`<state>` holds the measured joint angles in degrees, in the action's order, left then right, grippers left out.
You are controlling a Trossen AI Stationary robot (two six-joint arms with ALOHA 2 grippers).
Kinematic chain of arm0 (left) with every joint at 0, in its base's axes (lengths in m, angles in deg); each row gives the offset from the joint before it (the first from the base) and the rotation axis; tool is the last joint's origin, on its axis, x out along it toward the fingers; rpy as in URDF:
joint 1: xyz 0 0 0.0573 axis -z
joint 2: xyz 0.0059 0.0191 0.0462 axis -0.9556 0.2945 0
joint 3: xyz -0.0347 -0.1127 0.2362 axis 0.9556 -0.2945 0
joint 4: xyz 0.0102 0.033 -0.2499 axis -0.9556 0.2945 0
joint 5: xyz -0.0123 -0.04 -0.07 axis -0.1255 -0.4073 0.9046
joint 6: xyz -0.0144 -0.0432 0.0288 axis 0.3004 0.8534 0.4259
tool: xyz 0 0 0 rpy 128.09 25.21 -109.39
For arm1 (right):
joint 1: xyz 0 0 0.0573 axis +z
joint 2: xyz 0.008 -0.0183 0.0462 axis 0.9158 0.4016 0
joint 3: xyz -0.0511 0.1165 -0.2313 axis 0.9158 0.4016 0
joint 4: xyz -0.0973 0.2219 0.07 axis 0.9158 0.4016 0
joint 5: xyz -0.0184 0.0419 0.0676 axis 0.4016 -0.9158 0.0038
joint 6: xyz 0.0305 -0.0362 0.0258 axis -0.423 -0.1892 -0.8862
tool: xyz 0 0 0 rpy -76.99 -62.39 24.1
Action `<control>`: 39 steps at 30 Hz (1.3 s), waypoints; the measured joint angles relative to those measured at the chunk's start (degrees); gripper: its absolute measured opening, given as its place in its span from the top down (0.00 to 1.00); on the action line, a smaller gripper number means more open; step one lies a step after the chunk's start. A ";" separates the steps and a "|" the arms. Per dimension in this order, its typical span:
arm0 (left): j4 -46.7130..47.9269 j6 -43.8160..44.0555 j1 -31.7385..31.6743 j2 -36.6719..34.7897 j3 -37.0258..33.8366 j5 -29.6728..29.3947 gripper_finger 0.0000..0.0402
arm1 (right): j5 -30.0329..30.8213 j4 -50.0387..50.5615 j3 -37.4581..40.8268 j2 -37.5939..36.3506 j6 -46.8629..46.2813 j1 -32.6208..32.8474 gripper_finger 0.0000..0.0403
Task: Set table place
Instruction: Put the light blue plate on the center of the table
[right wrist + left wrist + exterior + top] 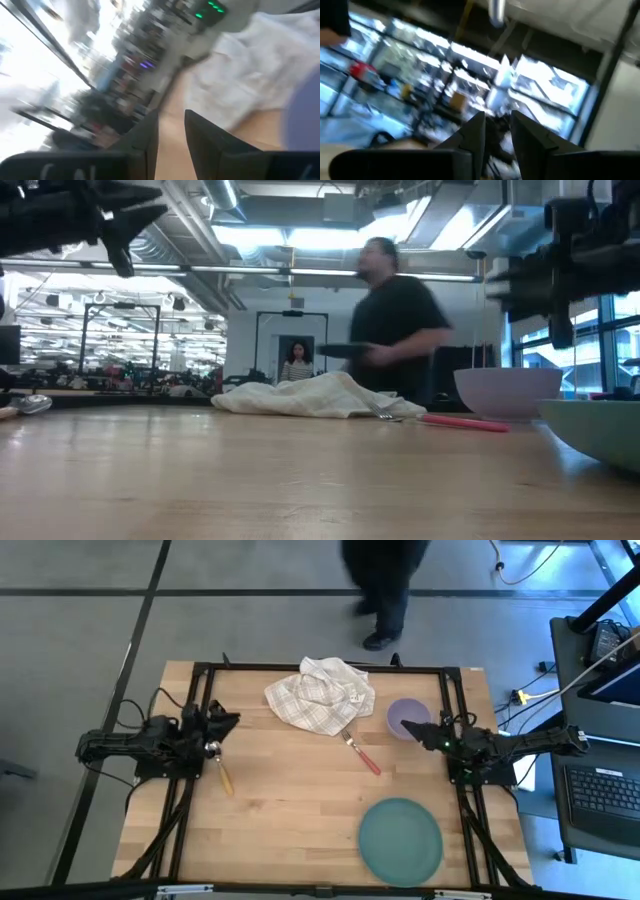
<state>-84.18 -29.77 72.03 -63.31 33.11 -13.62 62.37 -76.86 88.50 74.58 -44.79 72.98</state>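
The teal plate lies flat near the table's front right. The lilac bowl stands upright at the right, beneath my right gripper, which hangs above the table with a narrow gap between its fingers. The red-handled fork lies flat mid-table, its metal end at the cloth's near edge. The yellow-handled spoon lies flat at the left, just nearward of my left gripper. That gripper is raised, tipped upward and narrowly open. Neither gripper holds anything.
A crumpled white checked cloth lies at the table's far middle. A person in dark clothes moves past beyond the far edge. Bare wood lies between the spoon and the plate. A black frame edges the table.
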 joint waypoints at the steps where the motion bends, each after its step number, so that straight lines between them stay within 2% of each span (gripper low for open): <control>1: -0.06 -0.04 -0.03 0.01 0.42 -1.11 0.79 | 0.01 -3.35 0.00 -0.02 0.40 0.00 0.76; 4: 0.78 2.46 -0.02 0.03 1.88 -0.82 0.79 | 0.04 -13.99 -0.68 0.12 4.85 0.00 0.76; 7: 2.32 5.77 0.04 0.48 4.90 3.12 0.79 | -1.91 -19.89 -4.79 0.92 8.78 0.00 0.76; 12: 15.46 8.71 0.04 2.70 15.66 6.20 0.79 | -7.51 -18.10 -17.33 7.44 15.45 0.76 0.76; 17: 33.06 6.51 0.07 10.68 31.02 6.86 0.79 | -10.81 -13.60 -32.30 20.41 21.16 2.23 0.76; 22: 43.11 -2.45 0.09 22.44 46.74 11.11 0.79 | -14.42 -7.00 -46.72 33.86 24.51 4.17 0.76; 28: 46.00 -20.55 0.09 32.44 60.47 12.27 0.79 | -18.44 3.46 -61.40 46.64 34.69 5.68 0.76; 34: 44.82 -29.37 0.09 34.33 66.58 6.33 0.79 | -18.46 5.99 -71.65 54.64 43.15 5.66 0.76; 39: 44.82 -29.28 0.09 33.19 68.07 2.95 0.79 | -21.19 10.22 -74.20 58.29 40.33 5.66 0.76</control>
<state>-39.36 -59.05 72.12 -30.12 101.18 -10.68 41.18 -66.64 14.30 132.88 -4.46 78.64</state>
